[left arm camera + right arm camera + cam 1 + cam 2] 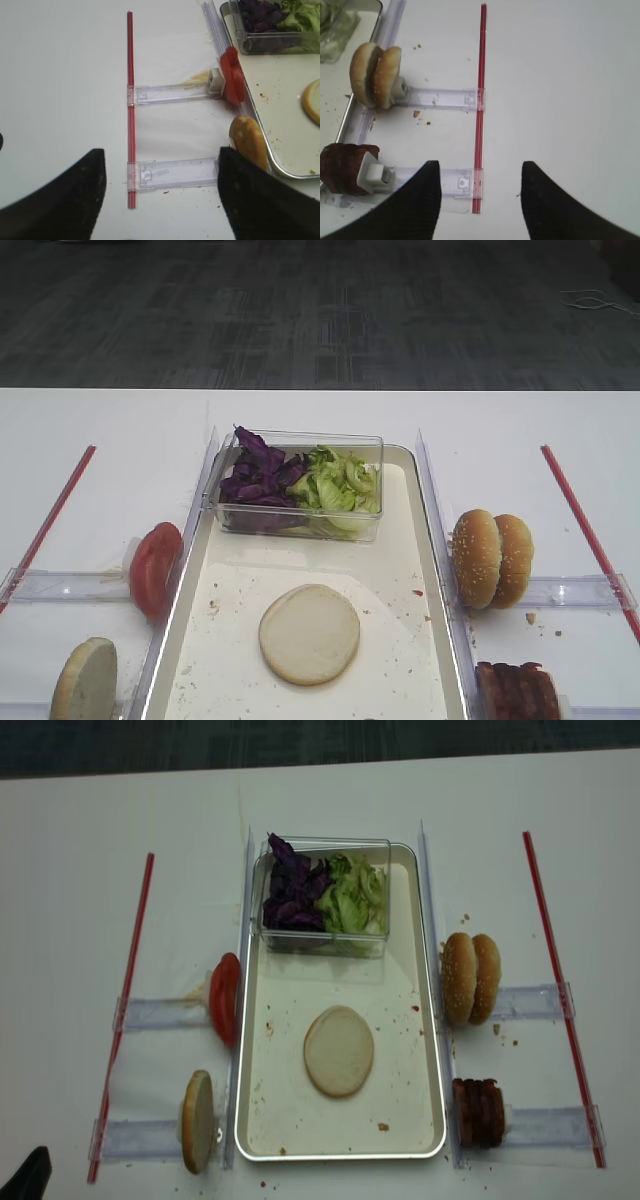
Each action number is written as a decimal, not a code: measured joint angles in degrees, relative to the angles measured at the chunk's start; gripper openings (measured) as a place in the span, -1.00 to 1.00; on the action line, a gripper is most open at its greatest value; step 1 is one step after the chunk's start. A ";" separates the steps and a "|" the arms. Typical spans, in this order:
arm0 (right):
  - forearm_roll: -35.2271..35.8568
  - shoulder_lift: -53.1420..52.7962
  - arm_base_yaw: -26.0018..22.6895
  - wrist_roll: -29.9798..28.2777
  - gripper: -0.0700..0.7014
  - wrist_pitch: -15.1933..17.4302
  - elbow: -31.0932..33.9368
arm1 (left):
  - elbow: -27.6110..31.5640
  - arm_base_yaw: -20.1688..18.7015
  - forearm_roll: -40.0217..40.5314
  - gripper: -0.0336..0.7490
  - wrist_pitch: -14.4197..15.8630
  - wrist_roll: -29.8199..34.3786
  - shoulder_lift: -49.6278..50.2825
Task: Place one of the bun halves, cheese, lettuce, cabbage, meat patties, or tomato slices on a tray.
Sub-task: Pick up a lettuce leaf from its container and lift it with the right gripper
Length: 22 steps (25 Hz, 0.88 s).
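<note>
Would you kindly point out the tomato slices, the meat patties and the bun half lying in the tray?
tomato slices [154,568], exterior high view, red face of the front slice.
meat patties [480,1113], realsense high view, top of the stack.
bun half [309,633], exterior high view, centre of its pale cut face.

high views: above, both share tray [425,540] | wrists: low, flanking, probably near table

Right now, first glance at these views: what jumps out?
The cream tray fills the middle, with one pale bun half lying flat on it and a clear tub of purple cabbage and lettuce at its far end. Tomato slices stand left of the tray; sesame buns and meat patties stand right.
</note>
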 joint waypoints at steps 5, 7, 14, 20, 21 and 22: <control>0.13 10.60 0.00 0.00 0.25 -0.16 0.00 | 0.00 0.00 0.00 0.30 0.00 0.00 0.00; 0.13 14.74 0.00 0.00 0.25 -0.40 0.00 | 0.00 0.00 0.00 0.30 0.00 0.00 0.00; 0.97 28.58 0.00 -0.91 0.25 -1.03 0.00 | 0.00 0.00 0.00 0.30 0.00 0.00 0.00; 1.96 37.77 0.00 -1.68 0.25 -1.87 0.00 | 0.00 0.00 0.00 0.30 0.00 0.00 0.00; 2.37 39.12 0.00 -2.00 0.25 -1.89 0.00 | 0.00 0.00 0.00 0.30 0.00 0.00 0.00; 2.90 40.41 0.00 -2.44 0.25 -2.11 0.00 | 0.00 0.00 0.00 0.30 0.00 0.00 0.00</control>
